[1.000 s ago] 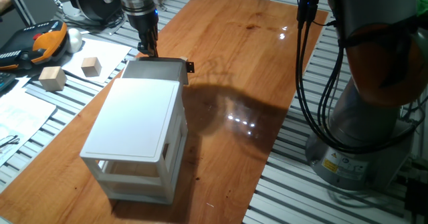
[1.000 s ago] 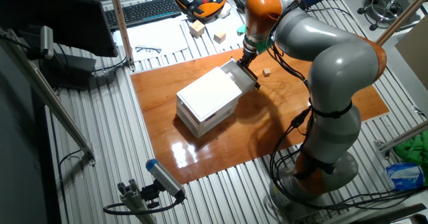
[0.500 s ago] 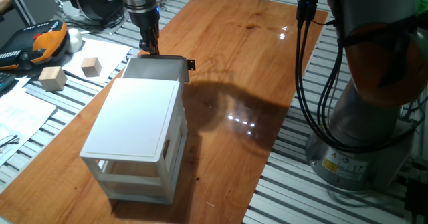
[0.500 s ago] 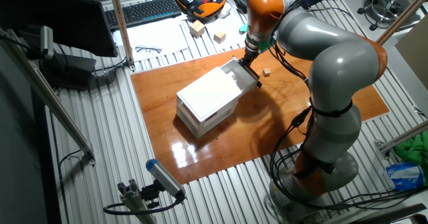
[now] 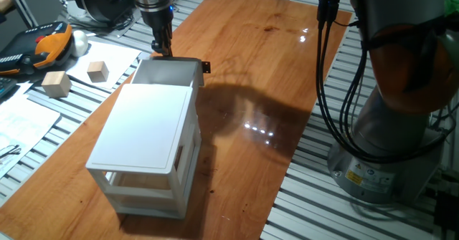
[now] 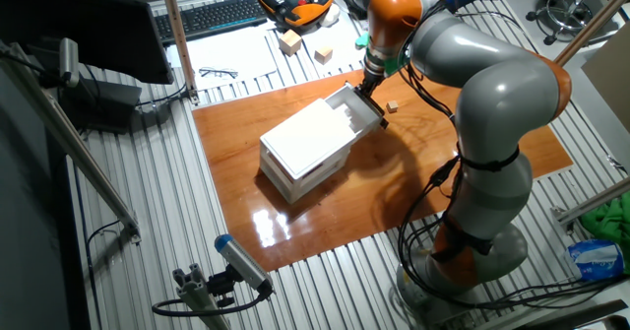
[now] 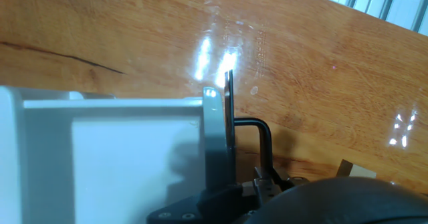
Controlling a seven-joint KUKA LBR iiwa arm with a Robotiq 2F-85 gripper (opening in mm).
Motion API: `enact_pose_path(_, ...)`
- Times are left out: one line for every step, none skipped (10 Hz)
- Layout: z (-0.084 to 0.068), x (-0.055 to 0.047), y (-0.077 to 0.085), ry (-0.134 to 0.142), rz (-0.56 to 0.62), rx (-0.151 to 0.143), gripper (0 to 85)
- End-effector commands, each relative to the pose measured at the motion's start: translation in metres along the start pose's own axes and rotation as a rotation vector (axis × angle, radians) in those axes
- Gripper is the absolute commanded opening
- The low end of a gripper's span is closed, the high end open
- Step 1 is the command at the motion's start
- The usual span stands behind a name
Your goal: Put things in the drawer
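Note:
The white drawer (image 5: 168, 72) stands part-way out of the top of the white cabinet (image 5: 147, 136), its black knob (image 5: 206, 68) on the front. My gripper (image 5: 162, 48) is at the front's far corner, with its narrow fingers closed on the front wall. In the hand view the knob's thin black plate lies against the outside of that wall, and the drawer's inside (image 7: 134, 164) looks bare. The tiny tan cube (image 6: 392, 105) sits on the wooden tabletop just beyond the drawer (image 6: 352, 108) and my gripper (image 6: 368, 84).
Two larger pale wooden blocks (image 5: 55, 84) (image 5: 98, 70) lie on paper left of the wooden tabletop (image 5: 265, 61). An orange-black controller (image 5: 50, 43) lies behind them. The arm's grey base (image 5: 401, 125) and black cables (image 5: 326, 89) stand at the right.
My gripper has moved a little away from the cabinet, and the drawer has slid further out with it.

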State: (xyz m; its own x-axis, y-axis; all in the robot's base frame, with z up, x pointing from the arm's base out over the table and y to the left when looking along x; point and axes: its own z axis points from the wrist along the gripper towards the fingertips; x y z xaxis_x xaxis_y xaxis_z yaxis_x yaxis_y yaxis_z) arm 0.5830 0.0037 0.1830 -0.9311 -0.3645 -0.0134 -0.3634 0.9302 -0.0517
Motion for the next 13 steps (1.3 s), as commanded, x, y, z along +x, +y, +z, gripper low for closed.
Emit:
enact_pose_path(0.001, 0.0, -0.001, 0.001, -0.001, 0.001, 0.0)
enact_pose_path(0.002, 0.001, -0.003, -0.001, -0.001, 0.002, 0.0)
enact_pose_path(0.002, 0.001, -0.006, -0.002, -0.006, 0.002, 0.0)
enact_pose_path(0.003, 0.001, -0.008, -0.002, -0.009, 0.002, 0.0)
enact_pose_path(0.003, 0.001, -0.009, -0.001, -0.012, 0.0, 0.0)
enact_pose_path(0.003, 0.002, -0.011, -0.001, -0.015, 0.0, 0.0)
enact_pose_path(0.003, 0.002, -0.012, -0.001, -0.018, 0.0, 0.0)
enact_pose_path(0.002, 0.003, -0.014, -0.003, -0.021, 0.001, 0.0)
enact_pose_path(0.002, 0.004, -0.016, -0.002, -0.021, 0.002, 0.0)
enact_pose_path(0.002, 0.004, -0.017, -0.003, -0.021, 0.001, 0.0)
enact_pose_path(0.003, 0.005, -0.019, -0.003, -0.021, 0.001, 0.0)
enact_pose_path(0.003, 0.006, -0.02, -0.004, -0.018, -0.002, 0.0)
enact_pose_path(0.004, 0.007, -0.021, -0.005, -0.016, -0.004, 0.0)
